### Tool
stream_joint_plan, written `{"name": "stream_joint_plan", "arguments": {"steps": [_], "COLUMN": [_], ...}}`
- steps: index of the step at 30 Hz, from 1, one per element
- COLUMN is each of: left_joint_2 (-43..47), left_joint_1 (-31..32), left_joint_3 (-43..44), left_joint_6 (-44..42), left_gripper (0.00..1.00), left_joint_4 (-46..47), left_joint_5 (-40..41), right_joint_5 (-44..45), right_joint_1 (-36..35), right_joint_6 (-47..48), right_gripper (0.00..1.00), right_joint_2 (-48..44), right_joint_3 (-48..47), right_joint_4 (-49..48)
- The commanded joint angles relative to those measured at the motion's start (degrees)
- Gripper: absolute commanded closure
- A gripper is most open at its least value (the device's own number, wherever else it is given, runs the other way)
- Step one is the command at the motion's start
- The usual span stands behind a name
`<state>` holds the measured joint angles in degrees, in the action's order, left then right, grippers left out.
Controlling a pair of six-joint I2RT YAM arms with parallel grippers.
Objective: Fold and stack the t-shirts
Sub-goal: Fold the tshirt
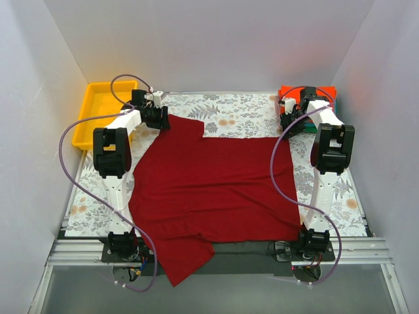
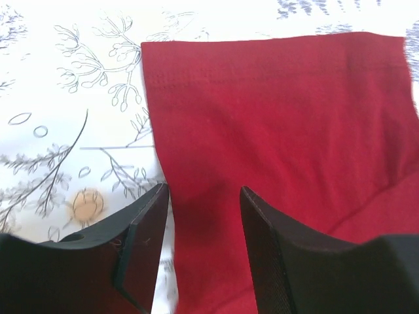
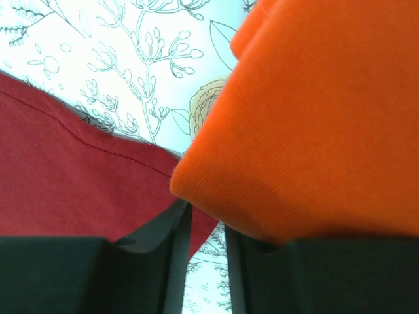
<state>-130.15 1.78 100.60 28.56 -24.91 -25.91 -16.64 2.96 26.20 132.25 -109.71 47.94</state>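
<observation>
The dark crimson t-shirt (image 1: pixel 216 190) lies spread on the table, and its near part hangs over the front edge. My left gripper (image 1: pixel 157 118) is open at the shirt's far left corner. In the left wrist view its jaws (image 2: pixel 203 196) straddle the shirt's left edge (image 2: pixel 275 118), low over the cloth. The bright orange-red t-shirt (image 1: pixel 308 97) lies folded at the far right. My right gripper (image 1: pixel 291 121) sits beside it. In the right wrist view the jaws (image 3: pixel 206 219) stand a narrow gap apart with the crimson shirt's corner between them. The orange cloth (image 3: pixel 327 118) rests over the right finger, and the crimson hem (image 3: pixel 65 176) is at the left. The teal shirt lies under the orange-red one.
A yellow plastic tray (image 1: pixel 98 111) stands at the far left, on the grey floral cloth (image 1: pixel 236 111) that covers the table. White walls close in on three sides. Purple cables loop from both arms.
</observation>
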Motion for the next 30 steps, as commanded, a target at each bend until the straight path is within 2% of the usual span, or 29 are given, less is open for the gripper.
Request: {"name": "stream_joint_plan", "arguments": {"steps": [1,6,8,15,22,24,28,30], "left_joint_2": [-1.60,-5.55,-7.75,-10.91,-13.73,-15.30,-17.15,-17.25], "left_joint_1": [0.68,2.17,2.61,4.98,6.66,6.66,6.66,6.74], "left_joint_3": [3.55,8.81,11.62,14.19,16.56,18.58,21.22,21.40], "left_joint_6": [0.19,0.45,0.89,-2.01,-2.37,-2.45,-3.33,-3.59], "left_gripper": [0.53,0.53,0.53,0.50,0.57,0.56,0.55,0.69], "left_joint_4": [0.47,0.91,0.82,0.56,0.56,0.30,-1.19,-1.90], "left_joint_5": [1.30,4.54,5.43,7.37,13.07,15.80,15.64,14.40], "right_joint_5": [-2.07,-2.60,-2.69,-3.04,-3.31,-3.39,-3.22,-3.13], "right_joint_1": [-0.32,-0.59,-0.68,-0.68,-0.68,-0.68,-0.68,-0.68], "right_joint_6": [0.79,1.05,1.31,2.10,2.37,2.46,2.54,2.54], "right_gripper": [0.73,0.94,0.99,0.99,0.99,0.99,0.99,0.99], "right_joint_2": [2.14,2.40,2.32,1.61,1.08,0.91,1.00,0.91], "right_joint_3": [-1.12,-1.30,-1.03,-0.85,-0.85,-1.12,-1.65,-1.82], "right_joint_4": [-0.31,-0.31,-0.22,-0.22,-0.22,-0.22,-0.22,-0.13]}}
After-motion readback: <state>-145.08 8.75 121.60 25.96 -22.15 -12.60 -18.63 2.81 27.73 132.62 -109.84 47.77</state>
